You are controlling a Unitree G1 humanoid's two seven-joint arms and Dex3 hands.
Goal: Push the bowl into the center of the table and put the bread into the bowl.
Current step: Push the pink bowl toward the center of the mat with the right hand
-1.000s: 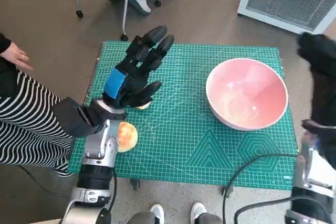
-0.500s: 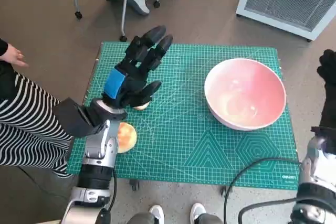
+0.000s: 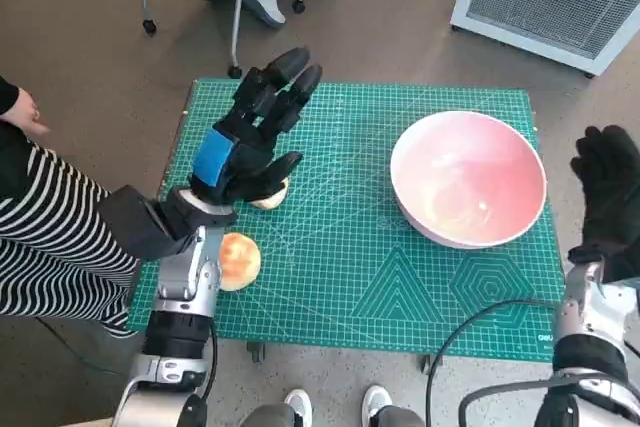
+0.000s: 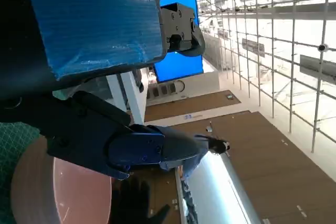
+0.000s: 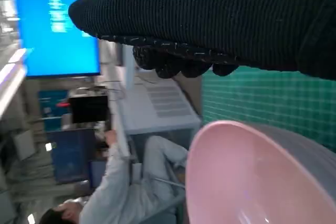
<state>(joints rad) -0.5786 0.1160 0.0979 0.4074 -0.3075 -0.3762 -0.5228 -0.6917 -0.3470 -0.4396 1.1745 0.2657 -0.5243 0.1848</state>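
1. Head view: a green cutting mat (image 3: 340, 247) covers the small surface. A pink bowl (image 3: 468, 179) sits on the mat's right part, well off centre. The left hand (image 3: 250, 142), black with blue tape on its back, hovers over the mat's left part, fingers stretched out and apart, holding nothing. A piece of bread (image 3: 270, 194) peeks out just under that hand; a round bread roll (image 3: 238, 260) lies nearer the front edge, partly hidden by the forearm. The right hand (image 3: 608, 187), in a black knitted glove, is raised just beyond the mat's right edge, fingers spread, empty, close to the bowl but apart from it. A person in a striped garment (image 3: 50, 237) sits at the left.

2. Left wrist view: the taped hand fills the frame's upper left; the bowl's rim shows beyond its fingers.

3. Right wrist view: the glove spans one edge, the pink bowl and green mat beneath it, and a seated person (image 5: 126, 182) beyond.
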